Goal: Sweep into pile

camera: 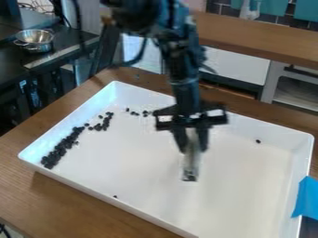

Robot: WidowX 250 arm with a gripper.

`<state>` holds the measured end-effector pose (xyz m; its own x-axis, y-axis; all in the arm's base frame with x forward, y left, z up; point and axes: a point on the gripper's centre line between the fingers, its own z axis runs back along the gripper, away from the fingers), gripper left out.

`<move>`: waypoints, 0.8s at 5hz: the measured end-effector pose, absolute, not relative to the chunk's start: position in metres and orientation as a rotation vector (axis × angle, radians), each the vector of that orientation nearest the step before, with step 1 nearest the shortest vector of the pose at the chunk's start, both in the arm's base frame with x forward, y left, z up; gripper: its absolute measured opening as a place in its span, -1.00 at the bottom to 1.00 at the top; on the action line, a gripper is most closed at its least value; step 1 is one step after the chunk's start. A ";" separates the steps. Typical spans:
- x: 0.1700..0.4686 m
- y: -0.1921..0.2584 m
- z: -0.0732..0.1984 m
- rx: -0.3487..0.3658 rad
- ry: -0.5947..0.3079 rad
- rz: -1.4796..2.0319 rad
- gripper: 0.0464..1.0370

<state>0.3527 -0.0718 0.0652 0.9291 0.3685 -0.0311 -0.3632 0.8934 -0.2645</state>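
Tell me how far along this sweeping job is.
Partly done, it seems: most dark pieces lie in a long band at the left of the tray. In hand: a pale tool between the jaws. Left: tightening the band into a pile and gathering strays at right, front and back.

We see the brown wooden bench [62,200] across the near side and left. At the right edge we have a piece of blue tape [305,197]. On a dark counter [11,53] at far left, we find a shiny metal pot [35,41] with handles. At far right we spot a wooden countertop [261,39] above white panels [233,67] and a grey shelf unit [271,83], with dark tiles [227,9] behind.
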 end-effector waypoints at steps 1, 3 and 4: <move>0.349 -0.104 0.062 -0.274 -0.043 0.350 -0.34; 0.336 -0.148 0.051 -0.275 -0.084 0.302 -0.34; 0.336 -0.162 0.051 -0.281 -0.115 0.296 -0.34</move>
